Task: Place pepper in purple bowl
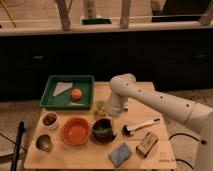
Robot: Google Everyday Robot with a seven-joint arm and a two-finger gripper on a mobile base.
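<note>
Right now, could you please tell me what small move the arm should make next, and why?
Probably ease the gripper slightly toward the camera, over the purple bowl. It sits beside what looks like the pepper, pale green, just behind the bowl's far rim and not yet above the bowl.

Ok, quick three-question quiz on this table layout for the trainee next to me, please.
1. True or false: the orange bowl and the purple bowl stand side by side.
2. What holds the round orange object? A green tray; B white bowl; C metal cup.
3. Fill in: the gripper is low over the table, just behind the ___ bowl.
Key: 1 true; 2 A; 3 purple.
</note>
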